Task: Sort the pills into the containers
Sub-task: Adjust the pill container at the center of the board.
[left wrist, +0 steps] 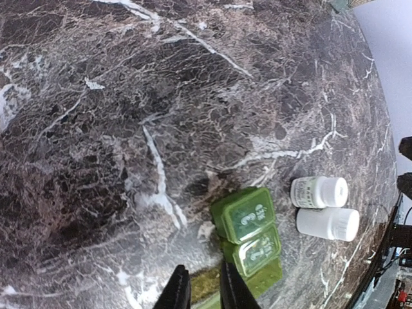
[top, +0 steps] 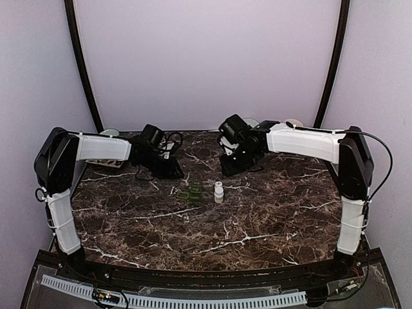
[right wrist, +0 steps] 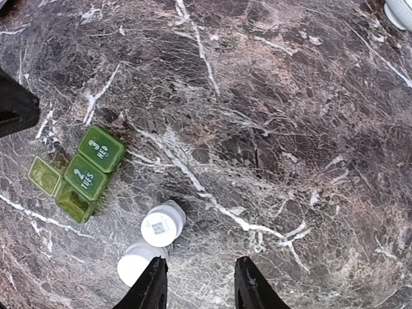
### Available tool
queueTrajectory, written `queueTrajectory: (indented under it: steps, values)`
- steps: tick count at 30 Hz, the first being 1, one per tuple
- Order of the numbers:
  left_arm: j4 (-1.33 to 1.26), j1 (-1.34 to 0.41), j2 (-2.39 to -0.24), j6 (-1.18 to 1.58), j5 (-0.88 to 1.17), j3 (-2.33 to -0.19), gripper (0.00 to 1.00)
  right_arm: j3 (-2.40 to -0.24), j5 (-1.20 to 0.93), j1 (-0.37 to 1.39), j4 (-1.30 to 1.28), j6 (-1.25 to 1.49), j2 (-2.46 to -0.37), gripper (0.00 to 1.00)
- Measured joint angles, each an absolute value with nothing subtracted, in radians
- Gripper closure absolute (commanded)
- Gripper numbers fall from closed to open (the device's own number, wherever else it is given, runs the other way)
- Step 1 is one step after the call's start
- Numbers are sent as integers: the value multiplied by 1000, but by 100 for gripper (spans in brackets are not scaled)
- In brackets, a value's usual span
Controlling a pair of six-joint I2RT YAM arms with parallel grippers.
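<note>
**Op:** Where's the green pill box (left wrist: 248, 235) from my left end effector (left wrist: 205, 278)?

**Spotter:** Just ahead-right on the bench (left wrist: 96, 161), with its row running away from you. Your fingers are clenched on nothing I can see.

**Op:** And the white bottles (right wrist: 162, 225)?

**Spotter:** They stand beside the box, nearer my right end effector (right wrist: 202, 264), which is released above them.

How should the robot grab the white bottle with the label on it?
Probably from above, with the right gripper pinching the labelled bottle around its round cap. It stands upright, so the top is free. The plain bottle stands close beside it, so pinch across the two other sides.
</note>
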State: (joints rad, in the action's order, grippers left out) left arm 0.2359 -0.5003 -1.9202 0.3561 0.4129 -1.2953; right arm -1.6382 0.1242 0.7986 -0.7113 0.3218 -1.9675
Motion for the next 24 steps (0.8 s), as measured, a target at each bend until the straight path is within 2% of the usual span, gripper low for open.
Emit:
queueTrajectory:
  steps: [8,24]
  values:
    - [274,-500,-2025,332,399,-1361,89,-1624,136,799,-716,322,-1954,64]
    - [336,-540,-2113,297,414,-1491,91,-1614,127,798,-716,322,-1954,64]
